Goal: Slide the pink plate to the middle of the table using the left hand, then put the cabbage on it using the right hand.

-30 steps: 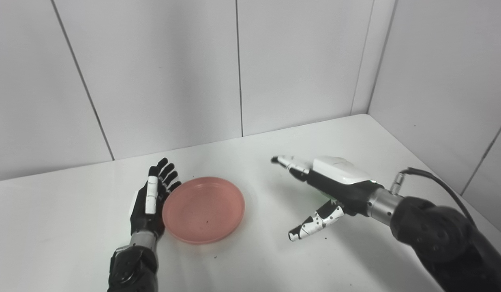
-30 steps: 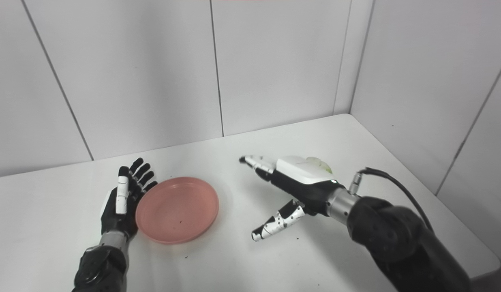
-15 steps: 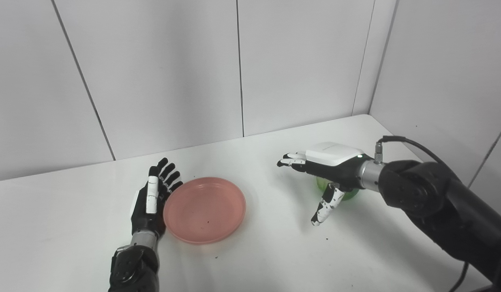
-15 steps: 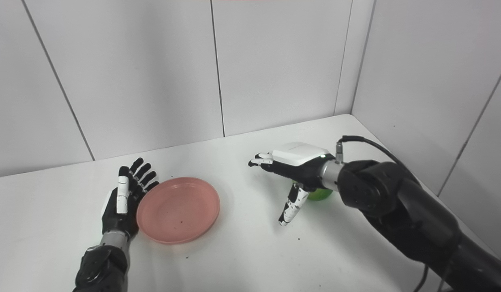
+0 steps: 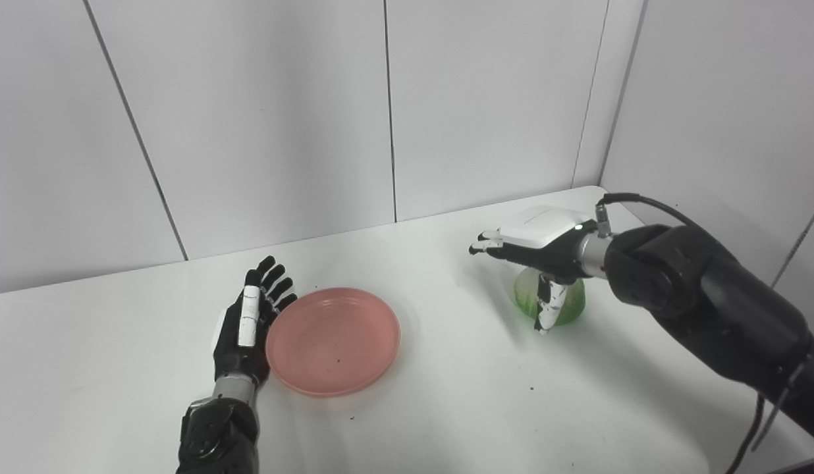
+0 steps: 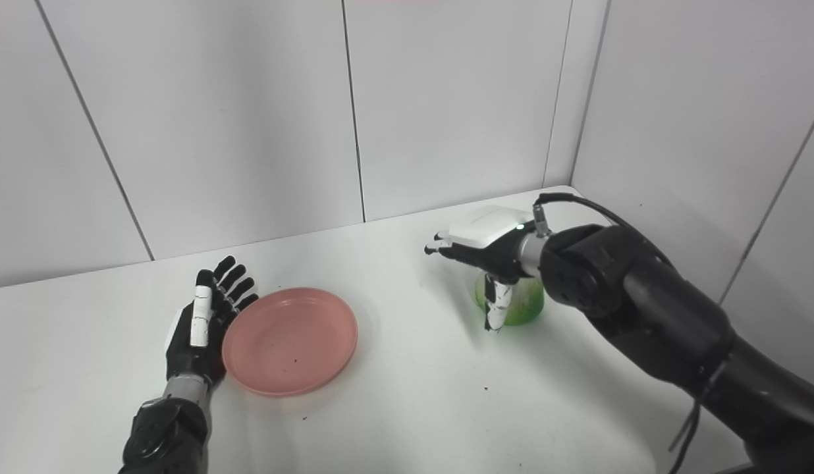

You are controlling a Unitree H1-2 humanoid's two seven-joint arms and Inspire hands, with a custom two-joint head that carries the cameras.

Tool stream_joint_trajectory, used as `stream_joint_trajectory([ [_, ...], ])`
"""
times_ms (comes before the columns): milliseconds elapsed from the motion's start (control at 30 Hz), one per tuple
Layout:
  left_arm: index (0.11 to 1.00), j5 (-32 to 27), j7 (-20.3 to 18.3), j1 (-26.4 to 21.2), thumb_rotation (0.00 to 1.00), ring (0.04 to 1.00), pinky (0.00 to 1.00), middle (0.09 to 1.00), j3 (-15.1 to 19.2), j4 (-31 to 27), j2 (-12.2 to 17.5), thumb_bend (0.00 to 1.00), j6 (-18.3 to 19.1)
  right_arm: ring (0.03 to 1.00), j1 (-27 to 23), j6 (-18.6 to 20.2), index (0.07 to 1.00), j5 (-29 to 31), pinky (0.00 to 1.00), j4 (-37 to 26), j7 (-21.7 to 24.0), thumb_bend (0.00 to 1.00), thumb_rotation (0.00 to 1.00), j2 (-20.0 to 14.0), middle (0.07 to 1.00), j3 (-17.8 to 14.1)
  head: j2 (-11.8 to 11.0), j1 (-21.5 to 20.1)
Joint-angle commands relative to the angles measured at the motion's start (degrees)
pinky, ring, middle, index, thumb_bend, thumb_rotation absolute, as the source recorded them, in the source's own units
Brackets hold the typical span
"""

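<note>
The pink plate (image 5: 332, 340) lies flat on the white table, left of centre. My left hand (image 5: 247, 322) rests on edge against its left rim, fingers straight and apart, holding nothing. The green cabbage (image 5: 550, 299) sits on the table at the right. Above it hovers my right hand (image 5: 535, 247), palm down, fingers spread, the thumb hanging down in front of the cabbage; whether the thumb touches it I cannot tell. The cabbage (image 6: 510, 302) is partly hidden by that hand (image 6: 486, 247).
The white table (image 5: 446, 408) ends at grey panel walls at the back and on the right. Its right edge runs well to the right of the cabbage. A black cable (image 5: 651, 201) loops off my right wrist.
My right hand has risen and moved back and to the right, uncovering the cabbage and stopping over it. The left hand and the plate have stayed put.
</note>
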Motion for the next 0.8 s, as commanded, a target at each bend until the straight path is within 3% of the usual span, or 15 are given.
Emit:
stream_joint_trajectory([
  [0,0.856,-0.68,-0.37,1.09,0.84,0.876,0.83,0.894,0.23,1.41,-0.19,0.93,0.68,0.939,-3.34,-1.37,0.941,-0.83,0.82,0.05,-0.03,1.0,0.0,-1.7,0.978,-1.62,-0.06,0.03],
  [233,0.855,-0.56,-0.54,1.26,0.84,0.882,0.84,0.898,0.38,0.97,-0.02,0.93,0.81,0.922,-4.28,-1.18,0.945,-3.0,0.82,3.94,-0.34,1.0,0.0,-1.02,0.971,-1.38,-0.42,-0.27],
  [767,0.859,-0.61,-1.19,1.02,0.82,0.877,0.83,0.901,0.75,1.4,0.58,0.93,0.7,0.875,-9.65,-1.83,0.953,-4.92,0.66,15.4,1.67,1.0,0.08,0.6,0.955,1.62,-0.01,-1.26],
])
